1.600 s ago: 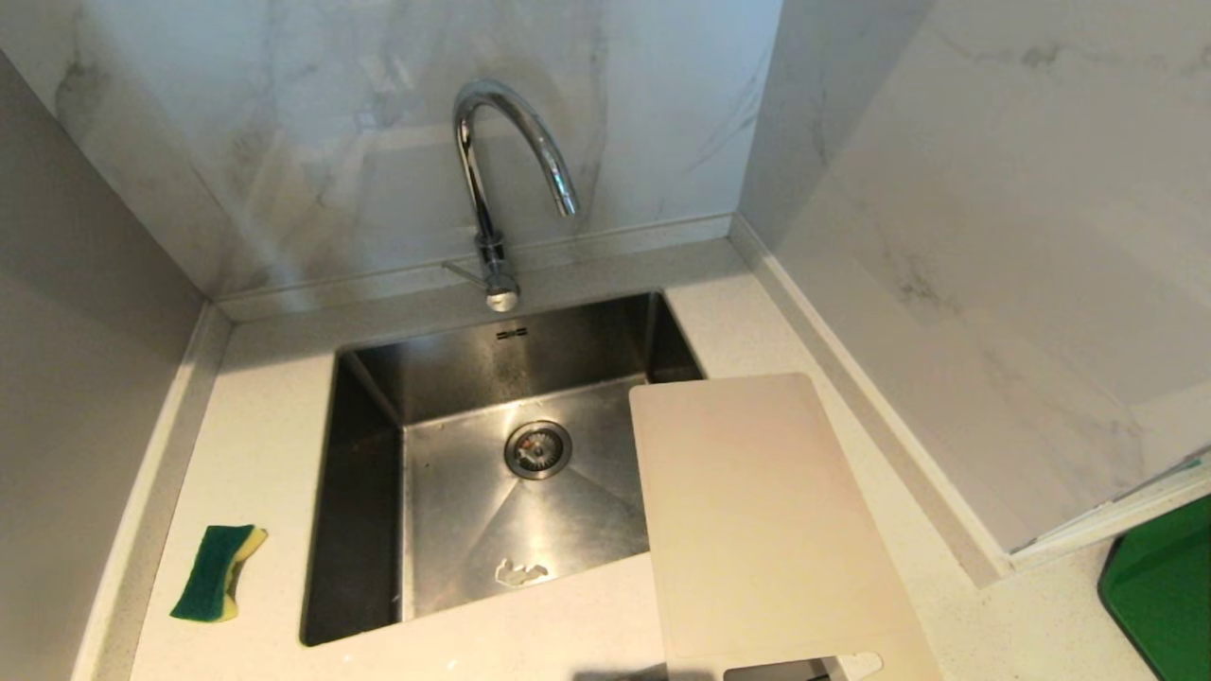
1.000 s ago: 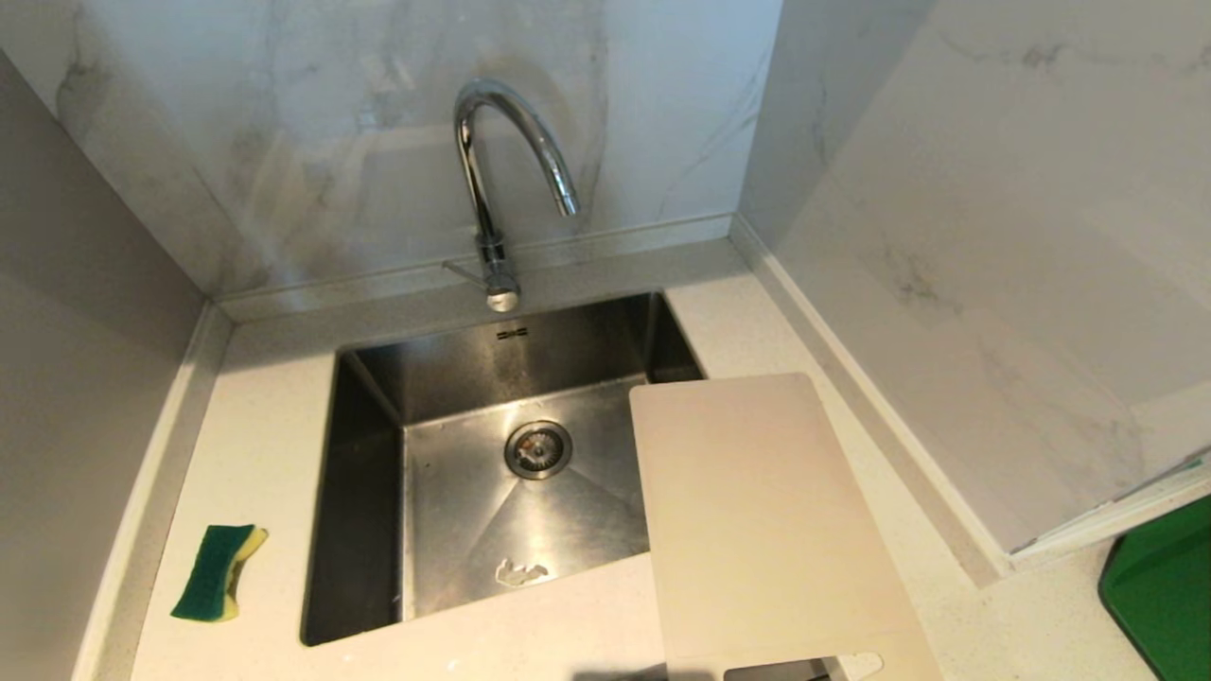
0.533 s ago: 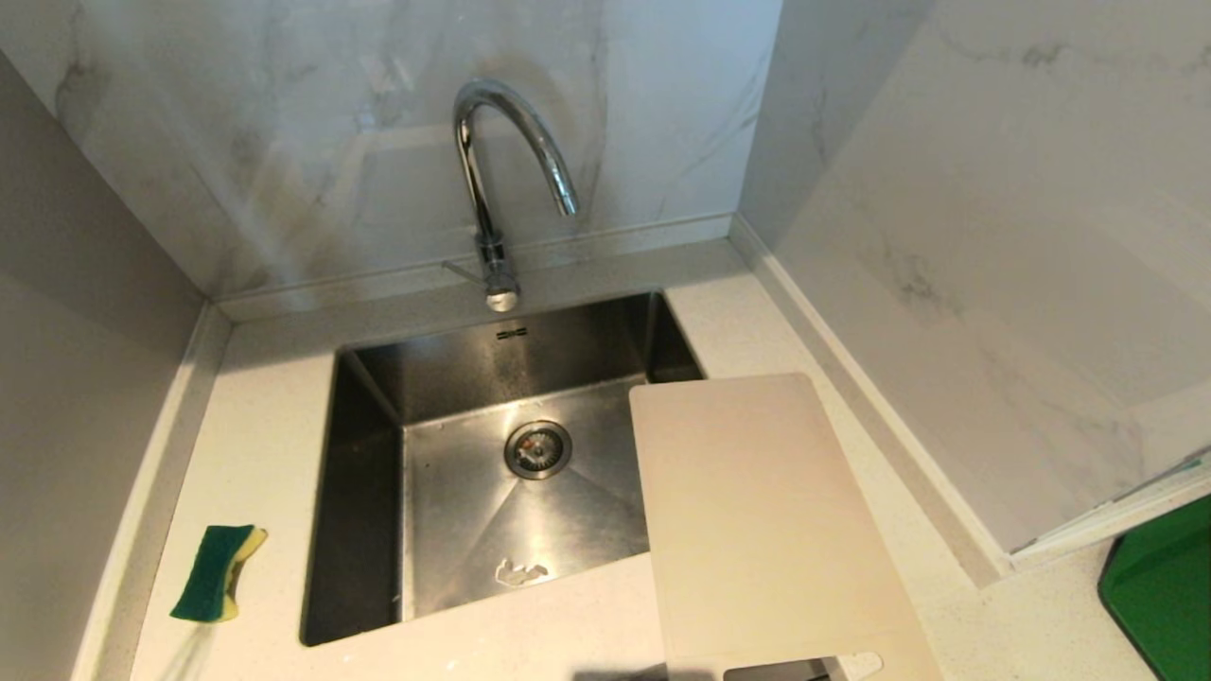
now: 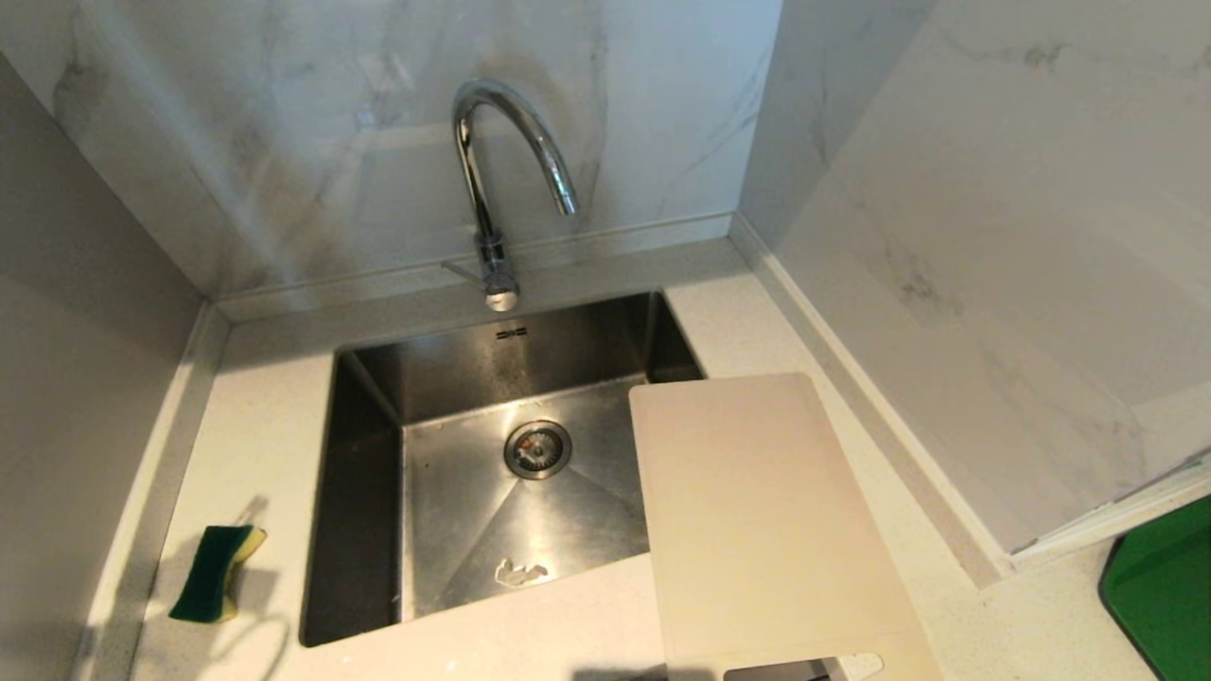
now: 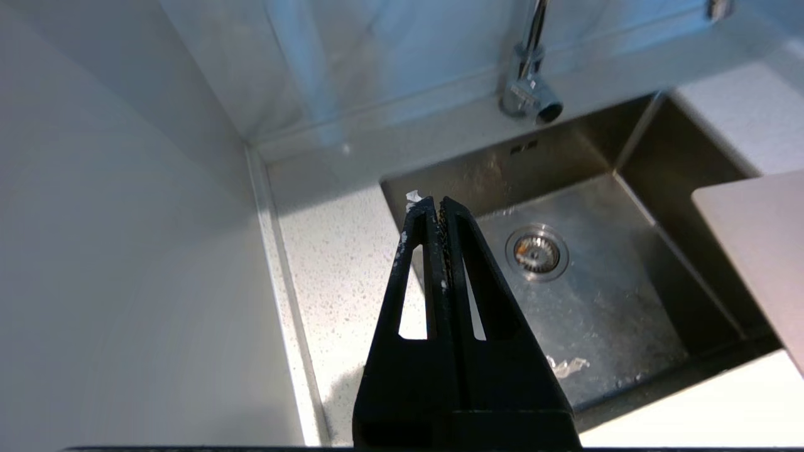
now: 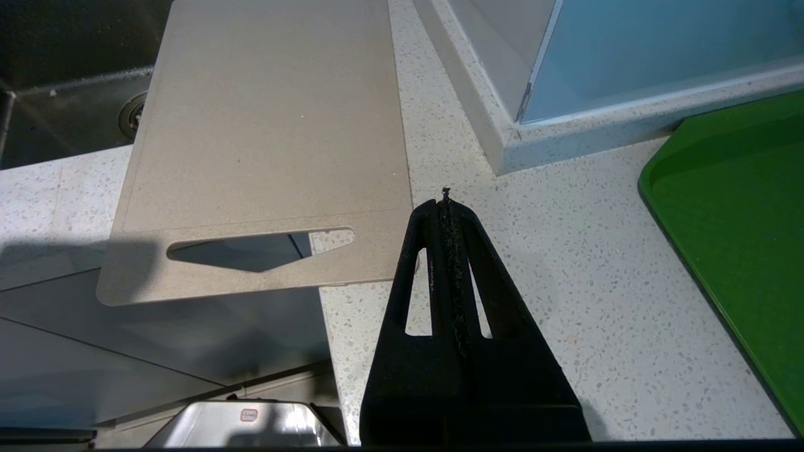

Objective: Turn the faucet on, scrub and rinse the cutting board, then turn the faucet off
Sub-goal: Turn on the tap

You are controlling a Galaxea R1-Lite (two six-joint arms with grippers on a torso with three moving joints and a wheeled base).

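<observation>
Nothing done yet: faucet (image 4: 492, 180) dry and off, cutting board (image 4: 766, 520) unscrubbed on the desk (image 4: 255, 445). Jaws of left gripper (image 5: 436, 207) and right gripper (image 6: 445, 207) clenched, empty.

White speckled worktop (image 4: 255, 445) set in corner alcove. Grey-veined marble wall panels (image 4: 312, 142) at 12 and 3 o'clock; plain grey panel (image 4: 76, 378) at 9 o'clock. Steel sink basin (image 4: 454, 511) recessed centre. Green tray (image 4: 1164, 596) at 4 o'clock. Lighting soft, glossy reflections on marble.
</observation>
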